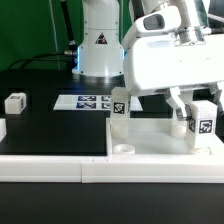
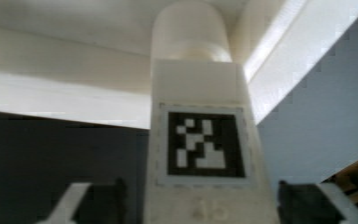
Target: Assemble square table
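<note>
Black matte tabletop (image 1: 50,125) carries, from the exterior view's left, a loose leg (image 1: 15,101), blocky and white, the flat marker board (image 1: 88,101), then the rimmed white plastic slab (image 1: 150,140) with a tagged upright leg (image 1: 119,105). At the slab's right a second leg (image 1: 203,120) stands, and the gripper (image 1: 200,118) straddles it, jaws parted with gaps either side.

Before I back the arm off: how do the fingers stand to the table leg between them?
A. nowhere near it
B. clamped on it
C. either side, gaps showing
C: the wrist view shows a dark gap between each of the fingers and the upright table leg.
</note>
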